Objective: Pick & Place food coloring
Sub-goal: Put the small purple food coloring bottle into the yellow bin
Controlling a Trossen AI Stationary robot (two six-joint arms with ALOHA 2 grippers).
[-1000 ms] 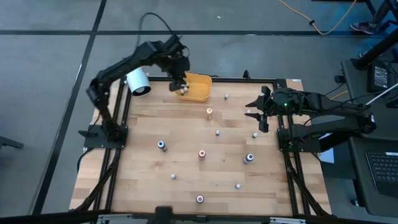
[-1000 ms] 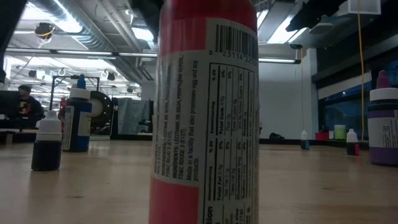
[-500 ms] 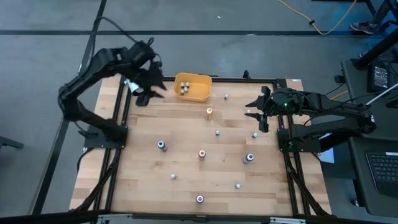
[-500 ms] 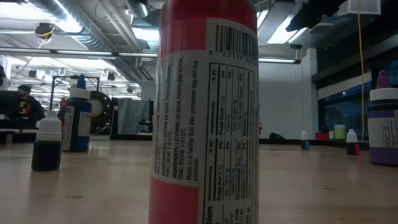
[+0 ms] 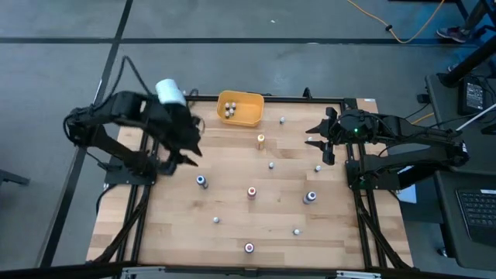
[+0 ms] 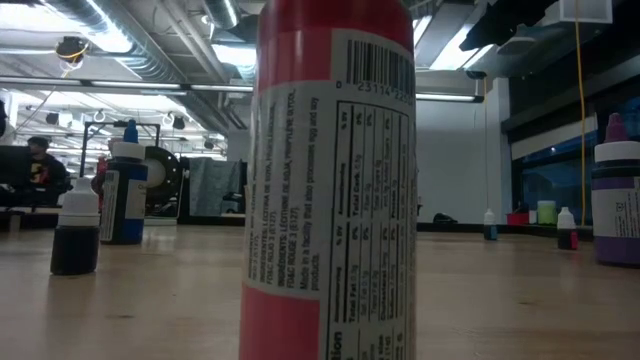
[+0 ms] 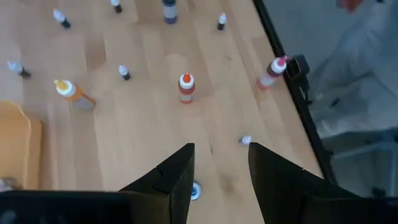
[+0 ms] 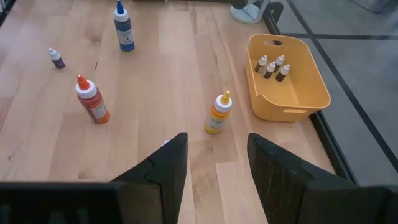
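Observation:
Food coloring bottles stand scattered on the wooden table: a blue-capped one (image 5: 201, 181), a red one (image 5: 252, 191), an orange one (image 5: 261, 139) and small ones such as (image 5: 271, 164). Several small bottles (image 8: 272, 65) lie in the yellow-orange bin (image 5: 249, 118) at the far edge. My left gripper (image 5: 192, 149) hangs open over the left part of the table, above and just far of the blue-capped bottle (image 7: 196, 190); nothing is between its fingers (image 7: 221, 163). My right gripper (image 5: 318, 142) waits open at the right side (image 8: 217, 152), pointing toward the orange bottle (image 8: 217, 115).
A white cylinder (image 5: 170, 91) is at the table's far left corner. In the low view a red bottle (image 6: 325, 180) fills the foreground, with a blue bottle (image 6: 125, 190) and a small dark one (image 6: 76, 230) to its left. A pink-capped bottle (image 7: 272, 71) stands by the near edge.
My left gripper has swung away from above the bin toward the table's left edge and then toward the near edge, and it now hangs over the left part of the table near the blue-capped bottle. The bottles on the table have stayed in place.

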